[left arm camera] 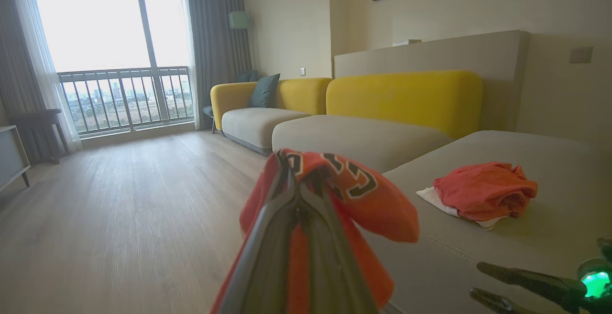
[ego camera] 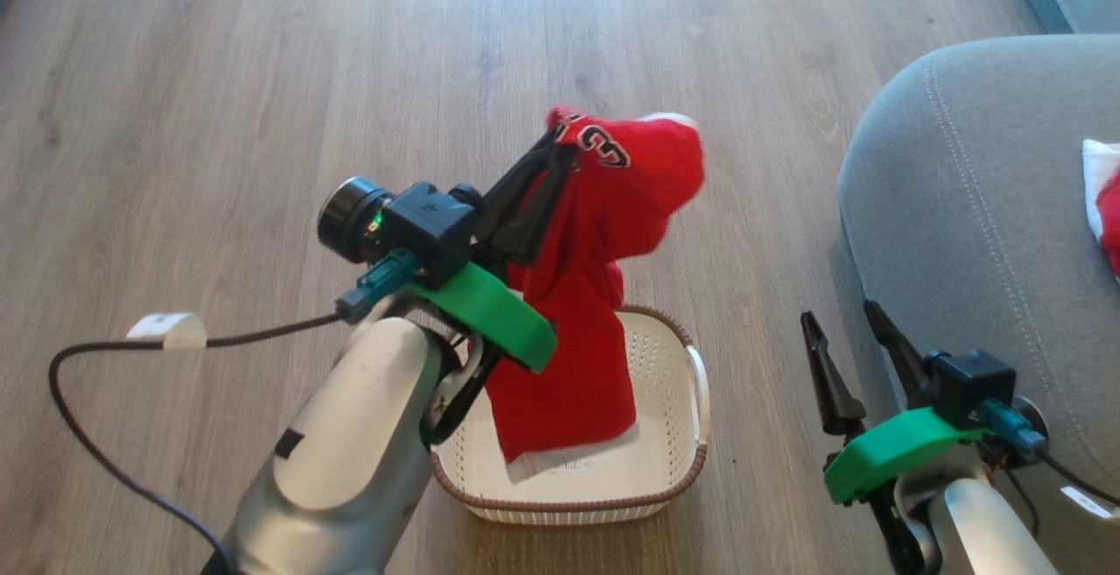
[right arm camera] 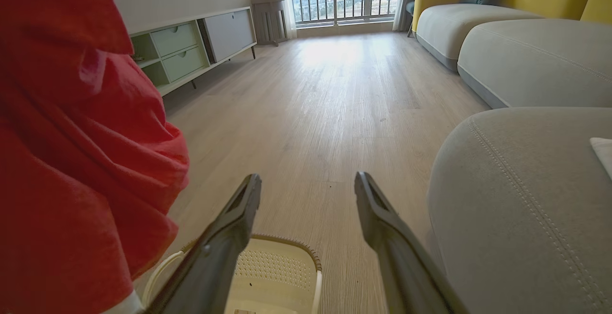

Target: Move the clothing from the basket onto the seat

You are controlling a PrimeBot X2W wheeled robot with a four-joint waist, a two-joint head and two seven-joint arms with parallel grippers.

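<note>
Two broad surfaces lie here: the pale wood-plank floor [ego camera: 262, 76] and, at right, the rounded grey fabric seat [ego camera: 980, 190] with double stitching, a crumpled red-and-white garment [ego camera: 1104, 199] lying on it. The soft red jersey [ego camera: 595, 295] hangs from the left gripper [ego camera: 553, 144], which is clenched on its numbered top. Its hem hangs above the cream perforated basket [ego camera: 669, 365]. The right gripper [ego camera: 838, 312], fingers spread and empty, hovers beside the seat's edge.

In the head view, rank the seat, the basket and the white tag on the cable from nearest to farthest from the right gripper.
1. The seat: its rounded edge is just to the right of the right gripper.
2. The basket: on the floor to the gripper's left.
3. The white tag on the cable: far left, above the floor.
</note>
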